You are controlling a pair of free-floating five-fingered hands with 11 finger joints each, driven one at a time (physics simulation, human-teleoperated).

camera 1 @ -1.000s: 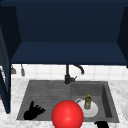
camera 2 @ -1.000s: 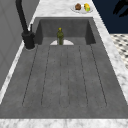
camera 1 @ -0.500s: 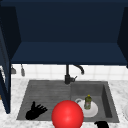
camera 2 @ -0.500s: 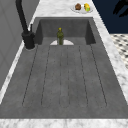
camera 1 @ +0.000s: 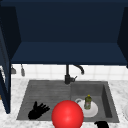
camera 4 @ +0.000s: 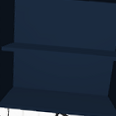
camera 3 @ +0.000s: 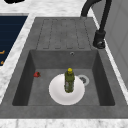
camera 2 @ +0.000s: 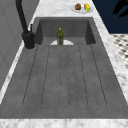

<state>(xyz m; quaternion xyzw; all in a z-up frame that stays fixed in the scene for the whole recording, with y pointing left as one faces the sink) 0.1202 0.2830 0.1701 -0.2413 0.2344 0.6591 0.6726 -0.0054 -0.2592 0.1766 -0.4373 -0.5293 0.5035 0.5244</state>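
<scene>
Left robot hand point(camera 1: 38, 110) hovers over the front-left corner of the sink's drainboard point(camera 1: 45, 96), fingers spread apart and straight, holding nothing. Cannot tell if it touches the surface.

Right robot hand point(camera 1: 101, 124) sits at the front edge of the sink point(camera 1: 106, 100), just left of the basin's front-right corner, mostly cut off by the picture's bottom edge. Cannot tell whether its fingers are apart or together.

Red ball point(camera 1: 67, 115) is at the front edge of the sink, between the two hands and nearer the left one. It overlaps the left rim of the white plate point(camera 1: 93, 111) in the front view; cannot tell if they touch.

The plate lies flat on the basin floor, about midway between the basin's front and back walls. A green bottle point(camera 1: 87, 102) with a yellow cap stands upright on the plate, about at its middle; same in the right side view: bottle point(camera 3: 69, 80) on plate point(camera 3: 56, 92). Drain point(camera 3: 82, 79) is just beside the plate's back edge. A small red thing point(camera 3: 37, 74) lies on the basin floor at one side wall, apart from the plate.

Black tap point(camera 1: 68, 75) stands at the back edge of the sink, between drainboard and basin. On the desk point(camera 2: 62, 6) past the basin's far end, a small plate with fruit point(camera 2: 82, 7). Dark blue open cabinet point(camera 4: 60, 69) above the sink, shelves bare.
</scene>
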